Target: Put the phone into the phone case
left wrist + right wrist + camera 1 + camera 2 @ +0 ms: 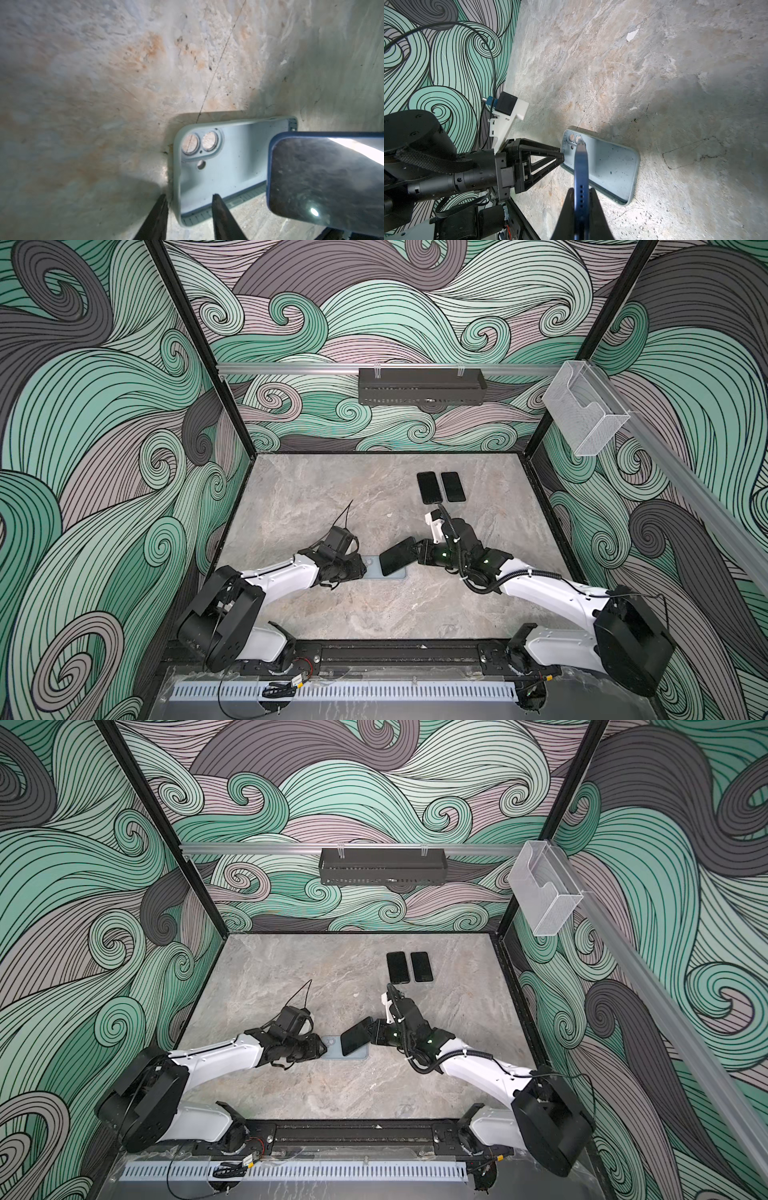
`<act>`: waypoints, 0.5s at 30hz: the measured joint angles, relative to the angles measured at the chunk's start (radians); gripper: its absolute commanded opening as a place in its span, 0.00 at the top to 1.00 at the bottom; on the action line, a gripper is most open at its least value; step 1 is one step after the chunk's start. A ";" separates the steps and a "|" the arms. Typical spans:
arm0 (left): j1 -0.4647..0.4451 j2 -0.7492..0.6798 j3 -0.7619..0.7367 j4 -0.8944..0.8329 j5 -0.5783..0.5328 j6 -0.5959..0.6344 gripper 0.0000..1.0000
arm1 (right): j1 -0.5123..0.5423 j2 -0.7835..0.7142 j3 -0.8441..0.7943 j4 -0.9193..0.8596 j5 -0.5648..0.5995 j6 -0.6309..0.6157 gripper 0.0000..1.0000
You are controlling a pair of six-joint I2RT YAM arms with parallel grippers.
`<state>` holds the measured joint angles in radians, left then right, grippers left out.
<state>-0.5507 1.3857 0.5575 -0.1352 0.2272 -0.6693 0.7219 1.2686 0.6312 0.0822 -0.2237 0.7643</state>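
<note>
Phone (397, 556) tilted over case (228, 162); two other phones (428, 487) behind, seemingly just apart.

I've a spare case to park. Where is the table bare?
Widest: the back-left of the table, bordered by the left wall and the two spare phones. Also the front strip between the phone case and the black base rail. Crowded: the middle, where the left gripper straddles the case's rim and the right gripper holds the phone above it.

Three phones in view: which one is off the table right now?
The blue-edged phone clamped in the right gripper, tilted above the pale case. The other two phones lie flat, side by side, farther back on the table.
</note>
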 measured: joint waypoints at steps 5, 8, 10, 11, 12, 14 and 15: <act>0.000 0.008 0.000 0.023 0.027 -0.003 0.70 | 0.000 0.028 -0.014 0.015 0.008 0.007 1.00; 0.000 0.021 0.000 0.037 0.037 -0.007 0.71 | 0.000 0.050 -0.021 0.034 0.007 0.019 1.00; 0.001 0.024 0.000 0.045 0.043 -0.012 0.71 | 0.000 0.054 -0.021 0.045 0.007 0.025 1.00; 0.001 0.029 0.000 0.052 0.047 -0.014 0.71 | 0.000 0.056 -0.021 0.050 0.007 0.027 1.00; 0.001 0.037 0.000 0.058 0.051 -0.016 0.71 | 0.000 0.058 -0.022 0.055 0.007 0.029 1.00; 0.001 0.051 0.000 0.063 0.057 -0.019 0.72 | 0.000 0.063 -0.023 0.063 0.007 0.033 1.00; 0.001 0.053 0.000 0.063 0.061 -0.021 0.74 | 0.000 0.065 -0.026 0.069 0.007 0.036 1.00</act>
<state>-0.5499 1.4387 0.5575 -0.0719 0.2886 -0.6899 0.7219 1.3338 0.6052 0.1513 -0.2169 0.8001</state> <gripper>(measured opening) 0.280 0.094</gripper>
